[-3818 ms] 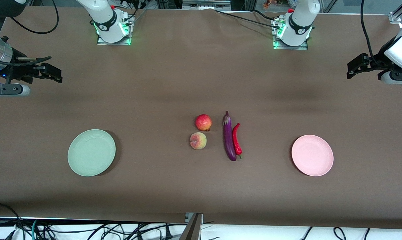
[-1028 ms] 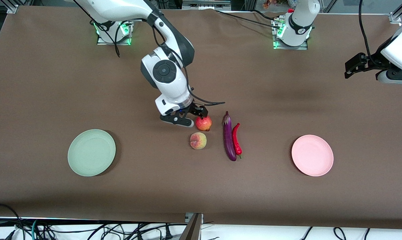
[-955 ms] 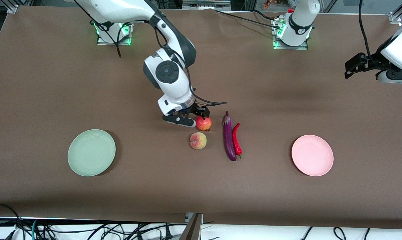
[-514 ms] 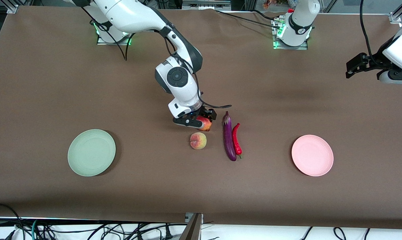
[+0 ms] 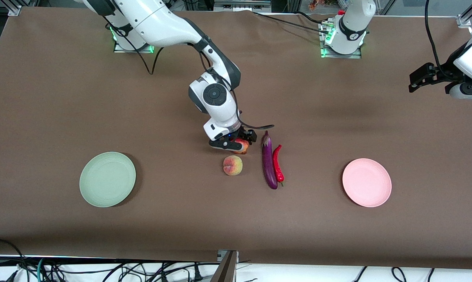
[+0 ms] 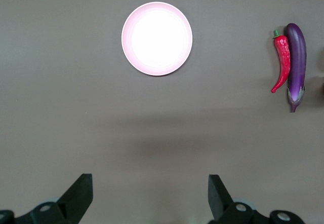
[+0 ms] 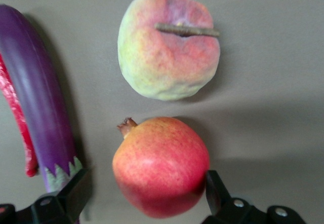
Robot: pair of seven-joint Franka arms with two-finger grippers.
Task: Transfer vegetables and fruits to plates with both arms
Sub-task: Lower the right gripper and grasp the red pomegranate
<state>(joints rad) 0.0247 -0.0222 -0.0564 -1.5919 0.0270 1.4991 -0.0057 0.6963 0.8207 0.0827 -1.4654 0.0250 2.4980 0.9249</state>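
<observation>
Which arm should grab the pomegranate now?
Right. The right gripper is already down over the pomegranate, fingers open on either side of it. The left gripper waits open above bare table near the pink plate, well away from the fruit.

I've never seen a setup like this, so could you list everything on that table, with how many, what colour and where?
pomegranate: one, red, mid-table, between the right gripper's open fingers
peach: one, pink-yellow, beside the pomegranate, nearer the front camera
eggplant: one, purple, mid-table, toward the left arm's end from the fruits
chili pepper: one, red, alongside the eggplant
green plate: one, pale green, bare, toward the right arm's end
pink plate: one, pale pink, bare, toward the left arm's end
table: one, brown
right gripper: one, black, open, down around the pomegranate
left gripper: one, black, open, waiting high over the table's left-arm end
</observation>
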